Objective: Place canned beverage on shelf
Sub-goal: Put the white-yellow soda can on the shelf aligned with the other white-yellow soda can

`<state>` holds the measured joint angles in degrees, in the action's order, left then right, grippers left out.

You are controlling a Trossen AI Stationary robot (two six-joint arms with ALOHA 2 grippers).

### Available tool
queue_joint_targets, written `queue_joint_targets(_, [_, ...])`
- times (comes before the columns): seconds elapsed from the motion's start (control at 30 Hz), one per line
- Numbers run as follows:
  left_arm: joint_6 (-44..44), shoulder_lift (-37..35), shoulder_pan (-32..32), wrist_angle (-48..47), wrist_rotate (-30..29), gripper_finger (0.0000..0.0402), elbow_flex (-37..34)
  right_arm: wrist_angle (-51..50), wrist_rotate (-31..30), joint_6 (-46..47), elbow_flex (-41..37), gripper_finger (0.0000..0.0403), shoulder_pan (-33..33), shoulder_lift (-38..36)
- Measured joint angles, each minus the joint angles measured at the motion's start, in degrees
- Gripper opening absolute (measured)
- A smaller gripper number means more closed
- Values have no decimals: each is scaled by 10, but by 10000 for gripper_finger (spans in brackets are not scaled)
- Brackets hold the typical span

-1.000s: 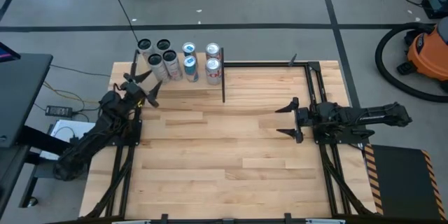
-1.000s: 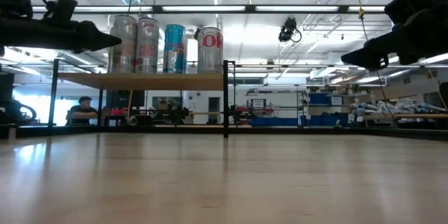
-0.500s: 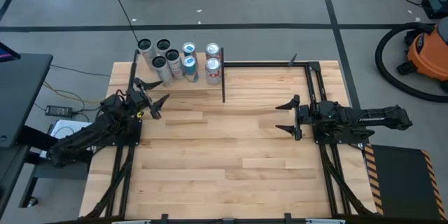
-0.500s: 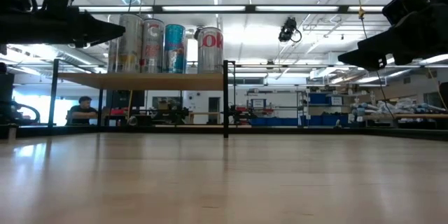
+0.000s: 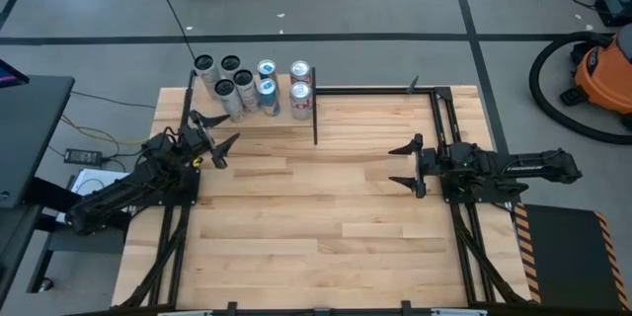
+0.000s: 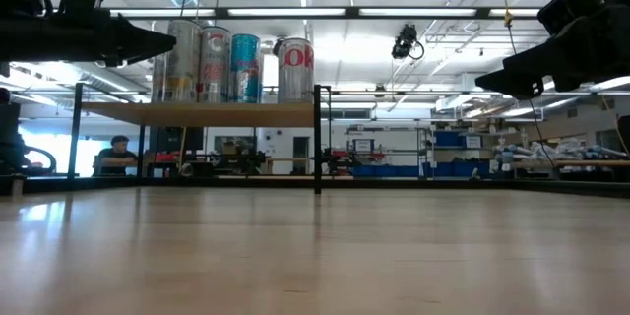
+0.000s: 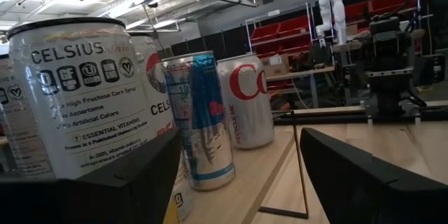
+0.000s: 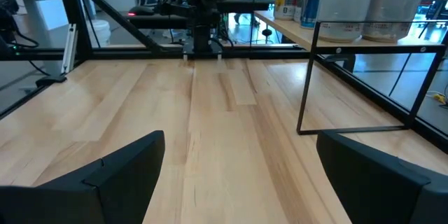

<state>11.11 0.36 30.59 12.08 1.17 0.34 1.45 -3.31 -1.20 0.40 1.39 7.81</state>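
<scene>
**Cans stand on the shelf, both grippers empty**

Cans (image 5: 252, 84) fill the shelf (image 6: 197, 113), a pale-wood panel raised on thin black rods at the far left corner of the table (image 5: 326, 217). Several stand upright in a tight cluster: silver ones toward the left, a blue-and-silver one (image 7: 203, 122) in the middle, and red-lettered silver ones (image 6: 295, 69) at the right end beside a black upright post (image 6: 316, 138).

The left arm reaches from the table's left edge toward the far side, its gripper (image 5: 212, 130) held in the air just near of the shelf and close to the nearest silver can (image 7: 87, 98). Its fingers are spread apart with nothing between them.

The right arm lies level along the right side of the table, pointing left toward the middle. The right gripper (image 5: 407, 166) hangs above bare planks, well apart from the shelf, its fingers wide apart and holding nothing.

An orange vacuum cleaner (image 5: 602, 69) sits on the floor beyond the table's far right corner. A person (image 6: 118, 155) sits in the room behind the table, seen under the shelf.
</scene>
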Motion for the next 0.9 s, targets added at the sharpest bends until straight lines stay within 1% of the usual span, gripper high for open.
queue_joint_targets(0.47, [0, 0, -22, 0, -1, 297, 0, 0, 0, 0, 0, 383, 0, 0])
queue_joint_targets(0.9, [0, 0, -22, 0, -1, 297, 0, 0, 0, 0, 0, 383, 0, 0])
